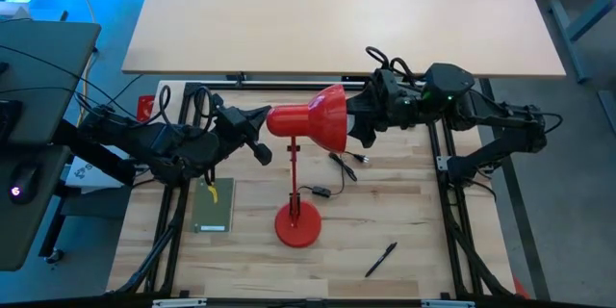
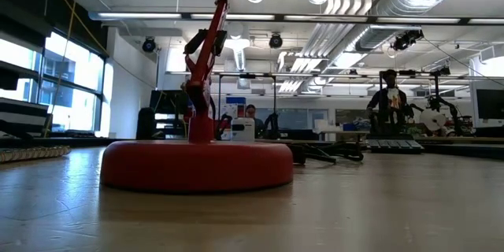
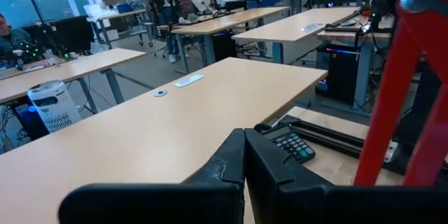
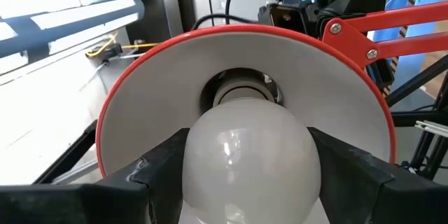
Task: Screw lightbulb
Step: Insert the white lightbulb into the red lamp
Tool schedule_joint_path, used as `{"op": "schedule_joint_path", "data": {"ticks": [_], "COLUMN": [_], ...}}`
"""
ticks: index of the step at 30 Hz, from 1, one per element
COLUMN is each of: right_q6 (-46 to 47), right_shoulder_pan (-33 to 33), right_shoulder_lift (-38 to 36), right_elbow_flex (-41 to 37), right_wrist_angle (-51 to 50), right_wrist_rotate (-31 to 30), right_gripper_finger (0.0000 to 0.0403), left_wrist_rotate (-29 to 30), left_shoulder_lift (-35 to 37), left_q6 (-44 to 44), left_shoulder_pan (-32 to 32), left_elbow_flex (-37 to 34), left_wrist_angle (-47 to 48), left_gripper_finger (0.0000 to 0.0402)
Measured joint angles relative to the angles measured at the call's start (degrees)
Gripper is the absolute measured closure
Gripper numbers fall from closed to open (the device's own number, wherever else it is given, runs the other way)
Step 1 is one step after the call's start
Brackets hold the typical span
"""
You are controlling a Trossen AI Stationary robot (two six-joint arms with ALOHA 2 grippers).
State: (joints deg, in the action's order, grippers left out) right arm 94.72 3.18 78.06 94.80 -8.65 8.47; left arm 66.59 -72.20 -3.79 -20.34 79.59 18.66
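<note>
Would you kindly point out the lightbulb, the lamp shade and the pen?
lightbulb (image 4: 246, 155), right wrist view, on its rounded glass front.
lamp shade (image 4: 336, 91), right wrist view, on its white inner wall.
pen (image 1: 381, 259), high view, mid-barrel.

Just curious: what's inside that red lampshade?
A white lightbulb, gripped by the right hand, its narrow end at the socket inside the shade. The bulb hides its own base.

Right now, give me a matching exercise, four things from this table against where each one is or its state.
Things:
1 lightbulb
2 black pen
3 left gripper
4 lamp base

Places or states:
A lying on the wood near the table's front
B between the right gripper's fingers, at the red shade's mouth
C shut, beside the shade's narrow end
D round, red, standing on the table

Pairs: 1-B, 2-A, 3-C, 4-D
</note>
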Motion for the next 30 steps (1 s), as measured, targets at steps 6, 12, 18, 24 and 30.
{"op": "schedule_joint_path", "data": {"ticks": [6,12,18,24,30], "right_q6": [-0.64,-1.77,-2.02,-2.06,-2.17], "right_shoulder_pan": [0.00,0.00,-0.02,-0.02,-0.02], "right_shoulder_lift": [0.00,0.01,0.01,0.00,0.01], "right_elbow_flex": [0.00,0.00,0.00,0.00,0.00], "right_wrist_angle": [0.09,0.06,-0.06,-0.13,-0.17], "right_wrist_rotate": [1.37,1.71,2.51,2.54,2.56], "right_gripper_finger": [0.0155,0.0155,0.0155,0.0155,0.0155], "left_wrist_rotate": [0.04,0.07,0.09,0.08,0.07], "left_shoulder_lift": [0.02,0.07,0.07,0.07,0.07], "left_q6": [-0.02,-0.02,-1.17,-1.95,-1.99], "left_shoulder_pan": [0.00,0.00,0.00,0.01,0.02], "left_elbow_flex": [0.00,0.00,0.00,0.00,0.00], "left_wrist_angle": [-0.59,-2.63,-2.69,-2.67,-2.65], "left_gripper_finger": [0.0401,0.0401,0.0401,0.0402,0.0402]}}
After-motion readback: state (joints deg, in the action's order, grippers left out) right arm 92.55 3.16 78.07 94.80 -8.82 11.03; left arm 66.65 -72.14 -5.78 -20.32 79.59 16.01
